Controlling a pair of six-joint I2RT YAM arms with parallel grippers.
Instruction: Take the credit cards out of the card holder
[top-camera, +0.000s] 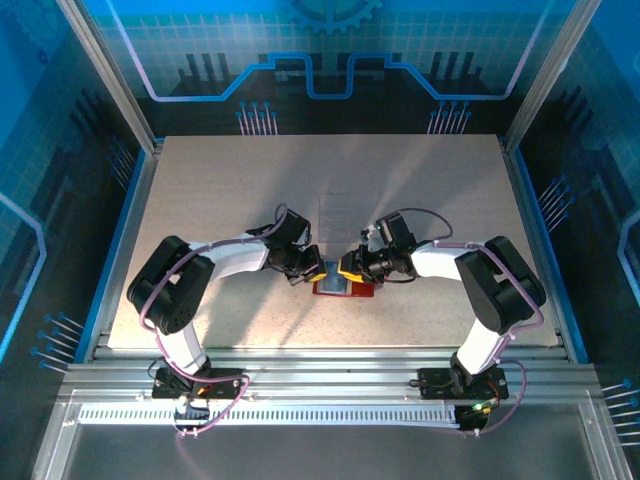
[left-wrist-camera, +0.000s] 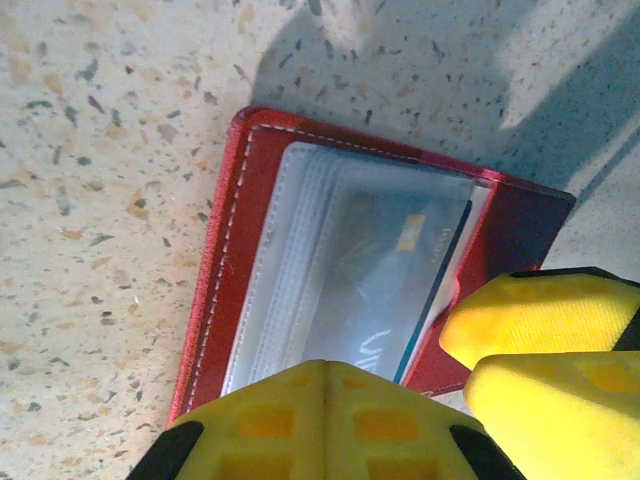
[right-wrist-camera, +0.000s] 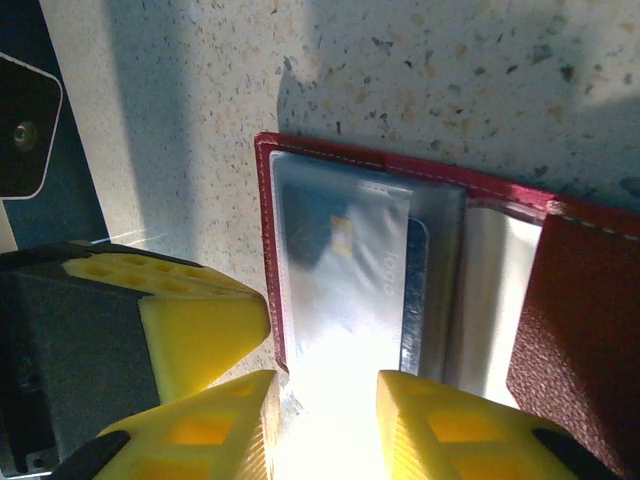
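Observation:
The red card holder (top-camera: 345, 289) lies open on the table between both grippers. Its red border (left-wrist-camera: 215, 270) frames clear pockets, and a blue credit card (left-wrist-camera: 370, 270) sits inside them. From the right wrist, a pale-glared card (right-wrist-camera: 345, 260) marked "logo" lies over a blue card edge (right-wrist-camera: 417, 290), beside the red flap (right-wrist-camera: 580, 300). My left gripper (top-camera: 312, 272) (left-wrist-camera: 325, 365) is shut, its tips meeting at the pocket's near edge; I cannot see whether anything thin is pinched. My right gripper (top-camera: 350, 270) (right-wrist-camera: 328, 400) stands open over the pocket, with glare hiding the gap. Its fingers (left-wrist-camera: 530, 320) sit over the holder's middle.
The speckled table (top-camera: 220, 200) has free room behind and to both sides of the holder. Blue-lit enclosure walls (top-camera: 60, 150) stand around it, and a metal rail (top-camera: 320, 385) runs along the near edge by the arm bases.

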